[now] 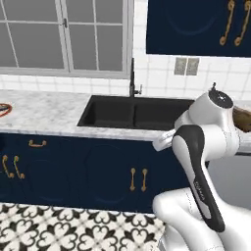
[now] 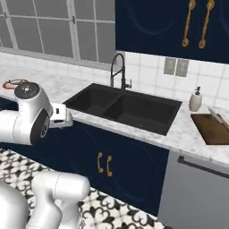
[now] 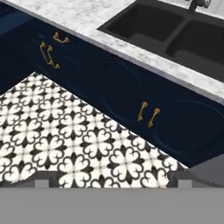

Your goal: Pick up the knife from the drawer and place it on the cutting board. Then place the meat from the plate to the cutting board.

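**Knife on the board, meat not yet reached**

The kitchen knife with its thin silver-grey blade (image 2: pixel 218 117) already lay on the flat dark brown wooden cutting board (image 2: pixel 210 129), at 3 o'clock in the right base view, on the white marble counter (image 2: pixel 183 134) beside the black double sink (image 2: pixel 127 109). The pincer, seen through its own camera, hung with jaws spread wide and empty over the patterned floor tiles (image 3: pixel 65 144).

The likely trouble lay in the long reach to the small round red-rimmed plate (image 2: pixel 13 83), at 9 o'clock, well apart from the board. A swing that wide could clip the counter edge or the black faucet (image 2: pixel 118 67).

The plate was cropped in the left base view and partly hidden by the arm in the right one, so the meat on it could not be made out. The knife's handle ran off the picture. The arm covered most of the board in the left base view.
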